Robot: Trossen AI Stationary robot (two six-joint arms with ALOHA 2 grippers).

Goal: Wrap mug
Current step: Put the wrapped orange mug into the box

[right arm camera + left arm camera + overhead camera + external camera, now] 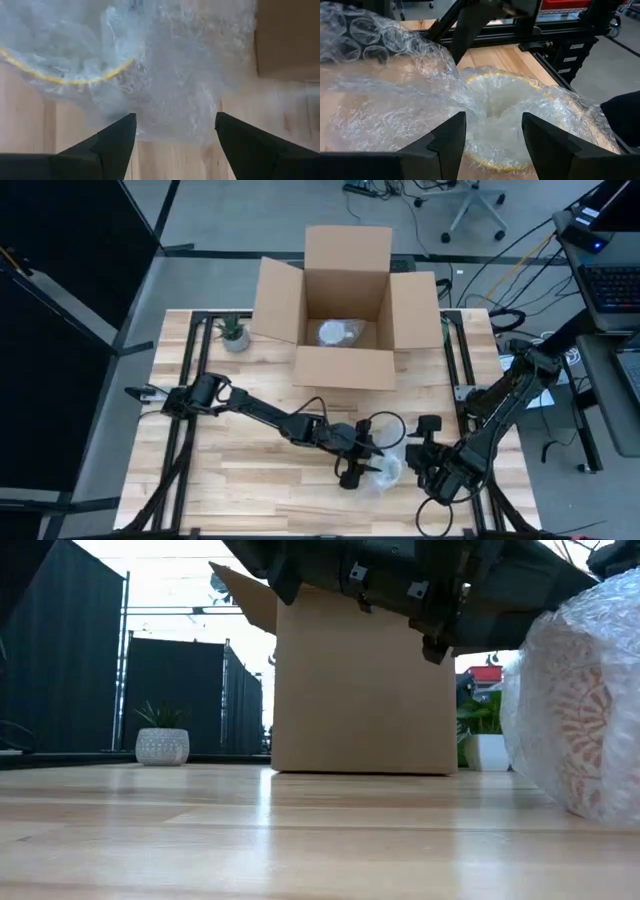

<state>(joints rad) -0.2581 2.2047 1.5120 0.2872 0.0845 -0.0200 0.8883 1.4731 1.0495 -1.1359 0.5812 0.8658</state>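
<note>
Here the wooden tabletop [250, 480] carries everything, and the open cardboard box [345, 300] at its far edge serves as the landmark. Inside the box lies a pale wrapped bundle [335, 333]. Just beside the box's left flap stands a small potted plant [233, 333] in a white pot.

On the near side of the box, a little toward the right arm's side, lies the mug [500, 120], swathed in clear bubble wrap [385, 470]. In the left wrist view the mug's yellow-trimmed rim shows through the wrap, with plastic pushed down into its mouth. In the low view the bundle sits on the wood, a brownish pattern faintly visible through the bubbles.

The left arm reaches in from the tabletop's left edge, and the left tool [352, 472] sits at the bundle's left side. Its fingers are spread apart, straddling the wrapped rim, closed on nothing that can be seen.

The right arm comes from the tabletop's right edge, and the right tool [425, 465] sits just beside the bundle's right side. Its fingers are also wide apart, pointing at loose wrap spread on the wood, gripping nothing.
</note>
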